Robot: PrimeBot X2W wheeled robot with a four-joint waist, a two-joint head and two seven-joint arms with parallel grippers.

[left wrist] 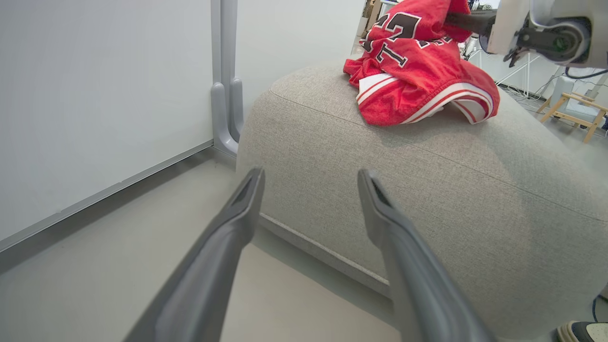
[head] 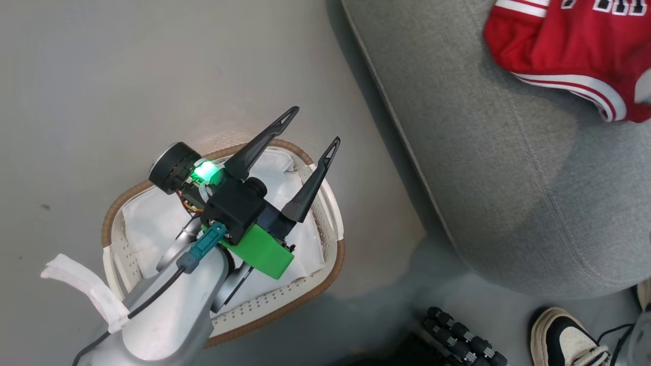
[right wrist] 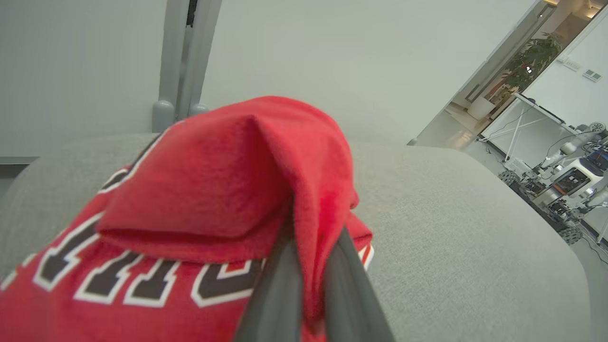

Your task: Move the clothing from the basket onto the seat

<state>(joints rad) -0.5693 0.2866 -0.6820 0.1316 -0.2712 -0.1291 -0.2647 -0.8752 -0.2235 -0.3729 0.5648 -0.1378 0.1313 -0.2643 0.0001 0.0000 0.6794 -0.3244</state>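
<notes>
The red clothing (head: 564, 51) with white trim lies on the grey seat (head: 508, 168) at the top right of the head view. In the left wrist view the clothing (left wrist: 418, 76) is bunched on the seat (left wrist: 427, 190), its top lifted by my right arm. My right gripper (right wrist: 311, 266) is shut on a fold of the clothing (right wrist: 228, 199), black-and-white lettering below it. My left gripper (head: 315, 127) stands open above the basket (head: 325, 274), nothing between its fingers. The basket shows its white cloth lining (head: 147, 223); my arm hides part of its inside.
A person's black-and-white shoe (head: 564, 335) stands on the floor at the lower right, beside dark wheeled parts (head: 463, 338). A white wall panel with a grey post (left wrist: 225, 76) rises behind the seat. Grey floor (head: 127, 76) lies left of the basket.
</notes>
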